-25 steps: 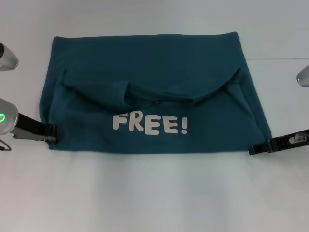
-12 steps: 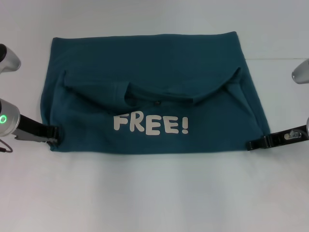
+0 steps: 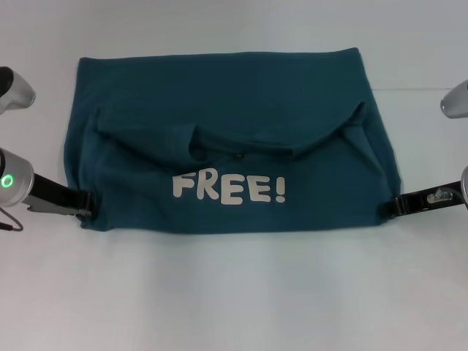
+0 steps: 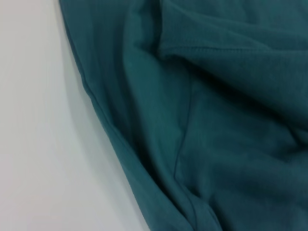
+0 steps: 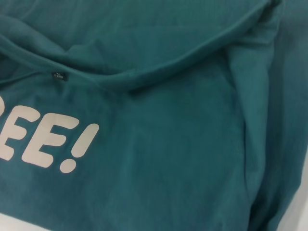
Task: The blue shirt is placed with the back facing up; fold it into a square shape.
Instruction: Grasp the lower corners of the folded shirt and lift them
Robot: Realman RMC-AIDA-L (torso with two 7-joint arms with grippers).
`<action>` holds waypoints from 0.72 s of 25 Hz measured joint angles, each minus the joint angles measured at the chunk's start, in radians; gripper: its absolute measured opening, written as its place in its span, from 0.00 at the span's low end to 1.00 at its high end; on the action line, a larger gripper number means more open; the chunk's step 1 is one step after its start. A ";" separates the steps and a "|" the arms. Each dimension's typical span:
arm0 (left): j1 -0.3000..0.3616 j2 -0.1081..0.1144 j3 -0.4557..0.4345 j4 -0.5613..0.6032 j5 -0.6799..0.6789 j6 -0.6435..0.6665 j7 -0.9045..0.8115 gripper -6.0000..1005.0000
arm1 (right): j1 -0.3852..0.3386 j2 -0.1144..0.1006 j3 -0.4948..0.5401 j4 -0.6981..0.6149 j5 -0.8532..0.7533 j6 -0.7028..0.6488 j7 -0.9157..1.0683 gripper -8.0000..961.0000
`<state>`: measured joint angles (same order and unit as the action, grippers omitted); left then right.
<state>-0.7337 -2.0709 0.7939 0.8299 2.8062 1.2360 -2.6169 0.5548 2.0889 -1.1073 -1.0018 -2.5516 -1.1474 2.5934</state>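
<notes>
the shirt (image 3: 227, 139) lies mid-table, folded once, lettering up. since a second ago the left gripper (image 3: 86, 205) at eight o'clock and right gripper (image 3: 389, 208) at four pushed inward, the left apparently pinching its lower-left corner, the right still closing on the lower-right one; grip state unclear.

shirt (image 3: 234, 110): soft matt knit cloth, dark teal-blue, lightly creased, with stitched hems
lettering (image 3: 228, 189): flat pale print, smooth, slightly glossier than the cloth around it
neck tag (image 5: 58, 75): small dark woven label
table (image 3: 234, 292): smooth matt white surface
left gripper (image 3: 82, 206): matt black fingers, likely plastic, on a glossy silver-grey wrist
right gripper (image 3: 398, 205): matt black fingers, silver-grey wrist
</notes>
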 joint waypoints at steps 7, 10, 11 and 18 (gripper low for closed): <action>0.004 -0.001 -0.002 -0.001 -0.010 0.000 0.010 0.06 | 0.001 -0.001 0.003 0.001 0.000 -0.016 -0.031 0.12; 0.007 0.003 -0.002 0.001 -0.012 0.007 0.011 0.06 | -0.002 -0.001 0.006 -0.005 -0.001 -0.037 -0.053 0.11; 0.008 0.004 -0.003 0.002 -0.013 0.013 0.012 0.06 | -0.005 -0.001 0.006 -0.011 -0.002 -0.050 -0.061 0.11; 0.027 0.023 -0.019 0.072 -0.011 0.170 0.023 0.06 | -0.043 -0.016 0.008 -0.139 -0.010 -0.247 -0.128 0.11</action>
<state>-0.7067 -2.0481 0.7752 0.9021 2.7951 1.4058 -2.5939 0.5118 2.0729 -1.0997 -1.1411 -2.5619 -1.3941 2.4650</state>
